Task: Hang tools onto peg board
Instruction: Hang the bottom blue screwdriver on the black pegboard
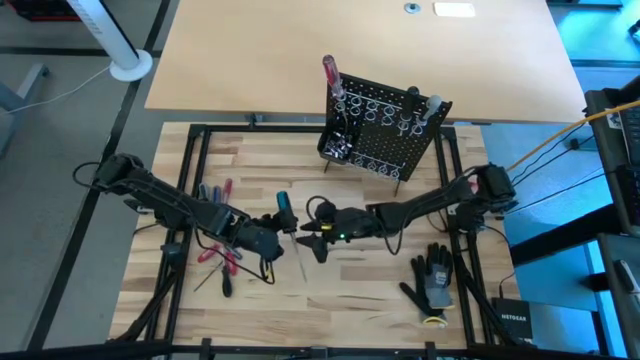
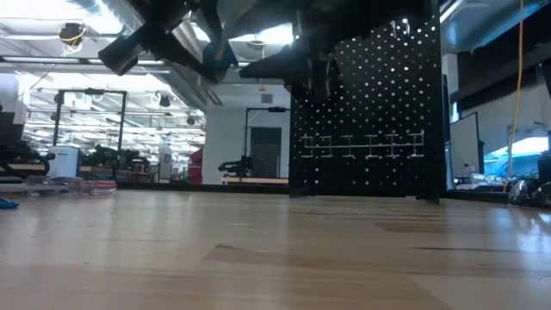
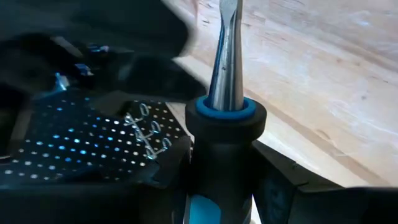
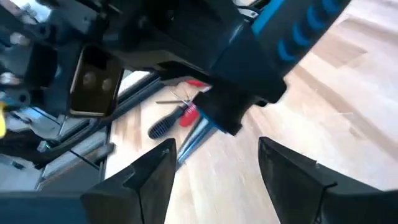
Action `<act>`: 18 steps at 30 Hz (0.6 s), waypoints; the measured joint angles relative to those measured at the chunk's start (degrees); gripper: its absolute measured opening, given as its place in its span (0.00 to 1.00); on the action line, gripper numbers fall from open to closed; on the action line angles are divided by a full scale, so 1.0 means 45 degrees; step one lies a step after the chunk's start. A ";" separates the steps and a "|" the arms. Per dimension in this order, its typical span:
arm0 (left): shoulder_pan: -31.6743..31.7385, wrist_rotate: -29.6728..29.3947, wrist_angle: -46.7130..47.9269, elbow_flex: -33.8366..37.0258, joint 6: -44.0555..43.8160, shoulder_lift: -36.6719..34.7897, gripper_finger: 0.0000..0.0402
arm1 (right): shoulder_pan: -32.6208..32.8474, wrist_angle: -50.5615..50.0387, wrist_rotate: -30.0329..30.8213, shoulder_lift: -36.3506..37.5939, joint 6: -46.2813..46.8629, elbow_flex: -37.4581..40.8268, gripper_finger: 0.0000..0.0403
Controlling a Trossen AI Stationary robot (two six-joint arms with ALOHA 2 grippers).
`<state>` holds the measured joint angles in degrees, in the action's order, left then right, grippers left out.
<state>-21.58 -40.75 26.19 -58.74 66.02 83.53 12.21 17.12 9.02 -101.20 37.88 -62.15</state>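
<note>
Left claw (image 1: pixel 275 232) gripping the blue screwdriver (image 1: pixel 284 212), right claw (image 1: pixel 312 238) hanging open beside it; peg board (image 1: pixel 385 125) holding few, several tools (image 1: pixel 218 255) lying on worktop (image 1: pixel 340 300).

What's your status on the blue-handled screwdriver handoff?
Left claw shut on blue-and-black-handled screwdriver, above table centre. Right claw open, facing it, not gripping. Black perforated peg board stands beyond. Nothing in the way.
</note>
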 joint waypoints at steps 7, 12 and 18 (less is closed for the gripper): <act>0.0000 -0.0034 -0.0511 -0.0010 0.0436 -0.0002 0.32 | 0.0026 0.1291 -0.0291 -0.0735 0.0219 -0.0014 0.52; 0.0000 -0.0039 -0.0649 -0.0010 0.0822 -0.0009 0.32 | 0.0027 0.1762 -0.0367 -0.0881 0.0147 -0.0019 0.43; 0.0000 -0.0055 -0.0629 -0.0010 0.1083 -0.0010 0.32 | 0.0024 0.1851 -0.0350 -0.0886 -0.0106 -0.0014 0.30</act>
<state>-21.58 -41.00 23.36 -58.78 70.90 83.48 12.32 25.45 7.44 -105.19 37.41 -62.22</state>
